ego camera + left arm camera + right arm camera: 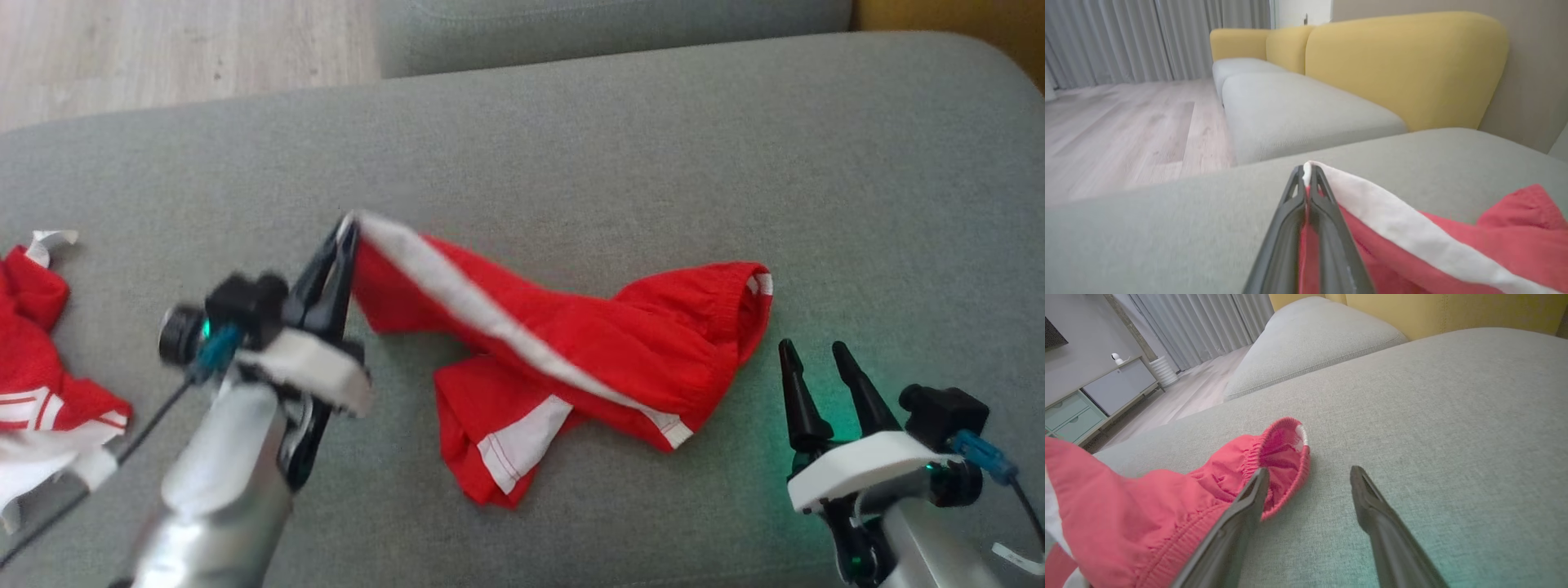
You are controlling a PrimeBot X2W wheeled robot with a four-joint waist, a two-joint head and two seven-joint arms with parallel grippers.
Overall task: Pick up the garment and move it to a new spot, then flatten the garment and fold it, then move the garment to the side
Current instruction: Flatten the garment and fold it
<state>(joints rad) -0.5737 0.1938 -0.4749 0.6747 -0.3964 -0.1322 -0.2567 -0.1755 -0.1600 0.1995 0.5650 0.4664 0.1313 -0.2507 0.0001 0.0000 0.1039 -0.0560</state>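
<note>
Pinching white-striped edge of red garment [571,343], left gripper [349,231] clenched, centre-left of head view; right gripper [814,349] spread, empty, lower right, near the waistband [731,298].

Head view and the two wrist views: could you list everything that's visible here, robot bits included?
red shorts: one, red with white stripe, crumpled on the nearest cushion
other garment: one, red and white, at that cushion's left edge
seat cushions: three, grey, in a row
sofa back: one, yellow, behind the cushions
floor: one, pale wood, beside the sofa
curtains: one set, grey, far wall
sideboard: one, grey with teal drawers, by the wall
left gripper: one, dark, shut on the shorts' white-striped edge
right gripper: one, dark, open beside the waistband
</note>
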